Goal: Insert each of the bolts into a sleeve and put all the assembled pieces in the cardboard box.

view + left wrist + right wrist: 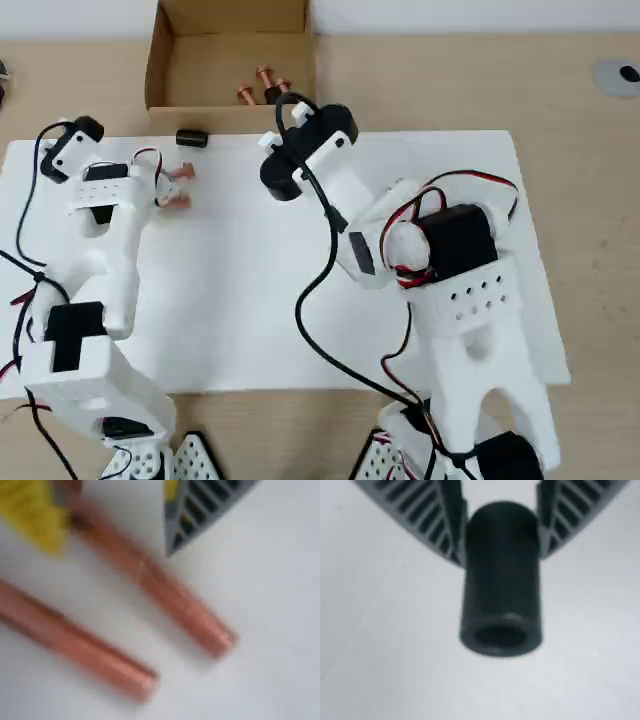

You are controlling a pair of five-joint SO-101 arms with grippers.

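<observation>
Well, at the left of the high view my left gripper point(110, 549) stands open over two copper bolts point(178, 186) lying side by side on the white sheet point(240, 300); one bolt point(155, 590) runs between its fingers. Up and right of them a loose black sleeve point(191, 138) lies at the sheet's upper edge, near the cardboard box point(156, 60), which holds copper pieces point(263, 85). Toward the centre, my right gripper point(501, 557) is clamped on a second sleeve point(501, 605).

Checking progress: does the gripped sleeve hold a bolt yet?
Empty: the sleeve shows an open, dark bore, nothing inside.
</observation>
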